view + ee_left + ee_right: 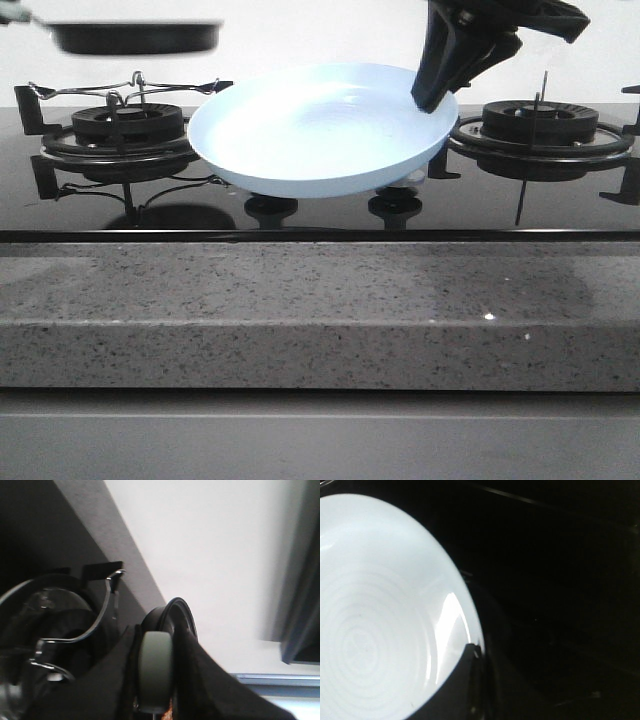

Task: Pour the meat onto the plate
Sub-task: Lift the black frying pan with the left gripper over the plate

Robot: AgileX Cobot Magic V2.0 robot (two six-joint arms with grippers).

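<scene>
While the right gripper (pixel 432 98) is clamping the plate (pixel 320 130) aloft, the left gripper (pixel 155 700), clamped on the pan (pixel 135 37) handle, is needing to tip it over the plate.

Black frying pan (pixel 135 37) blurred above the left burner (pixel 125 128); right burner (pixel 540 125) bare.

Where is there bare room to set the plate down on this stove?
The glossy black glass in front of the two stove knobs, between the left burner and right burner, is bare. The grey stone counter in front is bare too. Both burner grates are crowded.
</scene>
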